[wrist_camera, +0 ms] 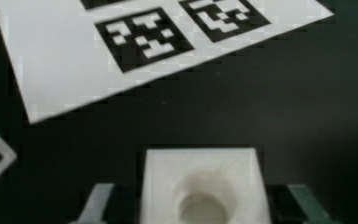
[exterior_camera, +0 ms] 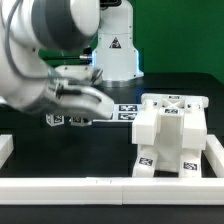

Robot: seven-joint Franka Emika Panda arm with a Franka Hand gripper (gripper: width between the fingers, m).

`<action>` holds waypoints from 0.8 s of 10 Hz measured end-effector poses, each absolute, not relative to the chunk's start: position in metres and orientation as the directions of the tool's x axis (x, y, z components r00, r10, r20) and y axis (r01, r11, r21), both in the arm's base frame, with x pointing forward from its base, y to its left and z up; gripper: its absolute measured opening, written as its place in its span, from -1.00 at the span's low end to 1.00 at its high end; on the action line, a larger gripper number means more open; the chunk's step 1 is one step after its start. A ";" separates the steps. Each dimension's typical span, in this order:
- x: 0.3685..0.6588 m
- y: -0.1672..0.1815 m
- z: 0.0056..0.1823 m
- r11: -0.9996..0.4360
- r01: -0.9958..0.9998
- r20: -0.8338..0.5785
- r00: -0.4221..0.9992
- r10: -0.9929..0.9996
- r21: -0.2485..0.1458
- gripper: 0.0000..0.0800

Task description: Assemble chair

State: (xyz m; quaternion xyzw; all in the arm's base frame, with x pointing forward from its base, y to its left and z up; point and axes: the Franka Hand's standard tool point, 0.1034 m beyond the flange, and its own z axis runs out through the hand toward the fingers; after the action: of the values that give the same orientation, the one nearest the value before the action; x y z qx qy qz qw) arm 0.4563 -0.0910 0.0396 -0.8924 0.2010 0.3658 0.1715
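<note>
Looking at the wrist view, a white chair part (wrist_camera: 202, 180) sits dead centre between the two fingers (wrist_camera: 101, 203), its longer side running crosswise to the line between them, with a dark sliver showing on each side, so I honestly can't tell if the hand (exterior_camera: 88, 107) is clamped on it or just straddling it. Hand is down low over the bench (exterior_camera: 100, 150) at the exterior view's left, next to some small tagged blocks (exterior_camera: 62, 120) and the marker board (exterior_camera: 126, 110). The half-built chair (exterior_camera: 170, 135) stands well off toward the exterior view's right, so I reckon that's the way this piece has to travel.
</note>
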 end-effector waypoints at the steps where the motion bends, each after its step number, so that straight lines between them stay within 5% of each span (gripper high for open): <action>1: 0.461 -0.090 0.046 -0.880 -0.430 -0.648 0.732 -0.210 -0.201 -0.31; 5: 0.465 -0.104 0.033 -0.905 -0.397 -0.405 0.861 -0.309 -0.152 -0.30; 8: 0.462 -0.120 0.014 -0.938 -0.343 -0.120 0.934 -0.335 -0.047 -0.30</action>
State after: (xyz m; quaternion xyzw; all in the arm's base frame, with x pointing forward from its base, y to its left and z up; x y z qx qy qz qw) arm 0.4620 -0.1201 0.0144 -0.9829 0.1725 0.0553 0.0336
